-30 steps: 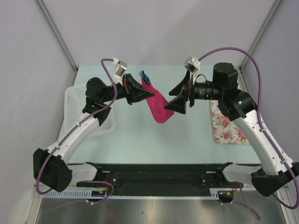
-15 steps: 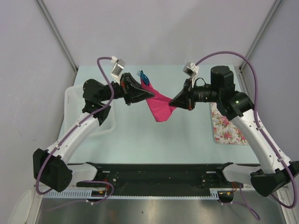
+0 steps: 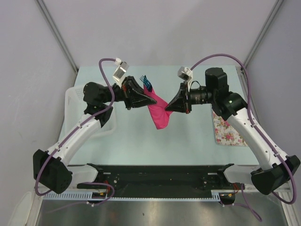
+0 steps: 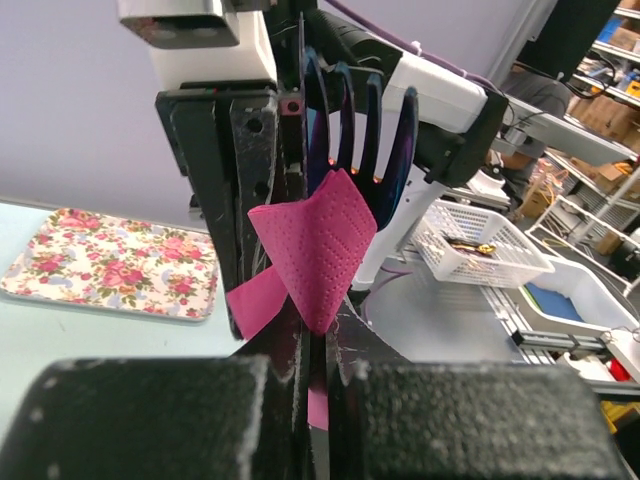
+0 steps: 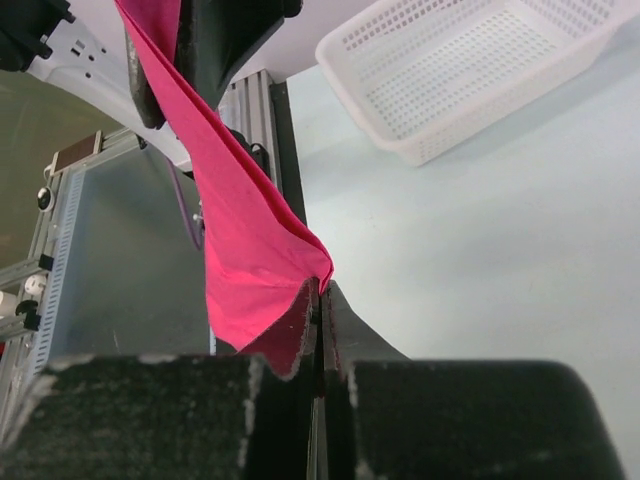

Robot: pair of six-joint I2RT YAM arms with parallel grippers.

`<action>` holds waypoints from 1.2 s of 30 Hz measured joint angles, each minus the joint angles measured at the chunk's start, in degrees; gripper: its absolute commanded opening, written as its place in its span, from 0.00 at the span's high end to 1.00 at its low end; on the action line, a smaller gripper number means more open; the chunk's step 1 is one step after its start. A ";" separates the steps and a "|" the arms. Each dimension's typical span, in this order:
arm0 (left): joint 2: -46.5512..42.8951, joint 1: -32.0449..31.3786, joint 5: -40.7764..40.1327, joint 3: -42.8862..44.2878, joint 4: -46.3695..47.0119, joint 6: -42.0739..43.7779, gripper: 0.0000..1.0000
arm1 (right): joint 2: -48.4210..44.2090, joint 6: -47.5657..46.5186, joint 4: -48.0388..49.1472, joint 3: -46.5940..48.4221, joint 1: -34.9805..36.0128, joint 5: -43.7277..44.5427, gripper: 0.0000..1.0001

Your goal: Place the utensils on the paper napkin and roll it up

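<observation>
Paper napkin (image 3: 159, 114) hangs above mid-bench (image 3: 188, 136), long axis toward the near edge, jaws of left gripper (image 3: 149, 98) clenched on it and on utensils (image 3: 146, 82) pointing far, right gripper (image 3: 167, 107) jaws pinching its other side

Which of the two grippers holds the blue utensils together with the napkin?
The left gripper: utensils stick out of it; the right gripper pinches napkin only.

A: Left arm?
B: Raised from its near-left base, elbow bent, forearm reaching right; left gripper (image 3: 146, 97) points right, jaws pinched on the paper napkin (image 3: 160, 115).
A: And the right?
B: Mirrored from the near right, wrist level; right gripper (image 3: 169, 107) points left, jaws pressed together on the same sheet, the two grippers' tips near each other
</observation>
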 measured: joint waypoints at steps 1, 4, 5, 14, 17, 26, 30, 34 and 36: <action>0.00 -0.15 0.35 0.02 -0.02 -0.15 1.00 | -0.02 0.04 1.07 -0.70 0.55 -0.02 1.00; 0.00 -0.39 1.18 0.11 -0.26 -0.61 1.00 | 0.00 0.11 4.04 -2.49 1.90 -0.02 1.00; 0.00 -0.44 1.25 0.15 -0.37 -0.66 1.00 | 0.00 0.11 4.96 -2.95 2.10 -0.02 1.00; 0.00 -2.71 0.07 0.55 -0.87 -0.48 1.00 | 0.55 2.01 10.73 -4.81 2.34 -1.31 1.00; 0.00 -3.41 -0.74 0.55 -0.87 -0.44 1.00 | 1.20 2.91 12.28 -4.90 2.95 -2.10 0.87; -0.35 -1.14 -9.35 0.52 -8.66 3.76 1.00 | 1.81 5.09 12.04 -4.70 -0.48 6.69 0.43; -0.37 0.72 -14.19 0.52 -11.21 5.99 1.00 | 1.75 5.66 7.56 -2.21 -5.51 13.18 0.32; -0.35 1.79 -18.93 0.52 -13.73 8.50 1.00 | -0.31 6.36 6.03 1.14 -8.76 19.12 0.28; 0.00 2.21 -20.39 0.61 -14.43 9.16 1.00 | -3.02 7.67 6.88 1.42 -8.81 19.96 0.26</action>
